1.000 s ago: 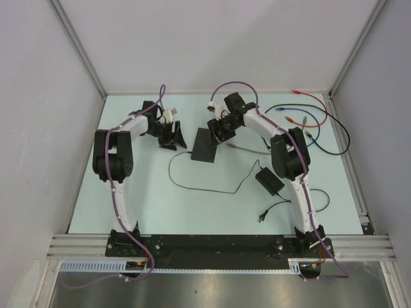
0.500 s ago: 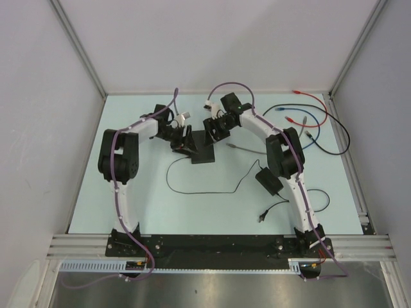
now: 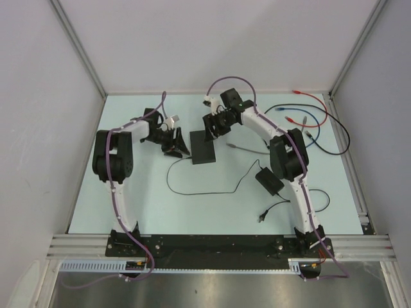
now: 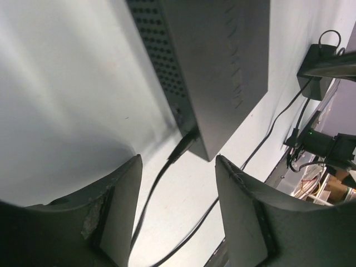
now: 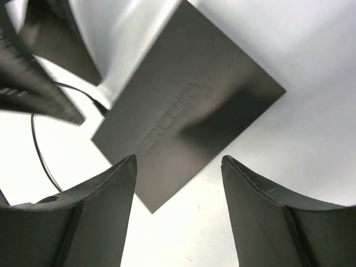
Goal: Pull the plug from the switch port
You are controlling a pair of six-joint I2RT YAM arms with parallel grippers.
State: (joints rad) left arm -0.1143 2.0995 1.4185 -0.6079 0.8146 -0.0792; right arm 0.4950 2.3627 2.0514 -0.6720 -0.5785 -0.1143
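The switch (image 3: 205,146), a flat matte-black box, lies on the table between both arms. In the left wrist view its perforated side (image 4: 167,61) faces me, and a black plug (image 4: 186,142) sits in a port near its corner. A thin black lead (image 4: 147,203) runs down from the plug. My left gripper (image 3: 174,142) is open and empty just left of the switch; the plug lies just beyond its fingertip gap (image 4: 178,161). My right gripper (image 3: 212,125) is open and empty above the switch's far end (image 5: 189,111).
A black adapter brick (image 3: 270,181) lies right of centre, on the thin lead (image 3: 205,188) that curls across the table. Red, blue and black cables (image 3: 308,122) lie at the back right. A loose grey plug (image 3: 234,147) lies right of the switch.
My left gripper reached right onto the switch's edge, then drew back left. The switch turned slightly and now lies straighter. My right gripper shifted a little up and left.
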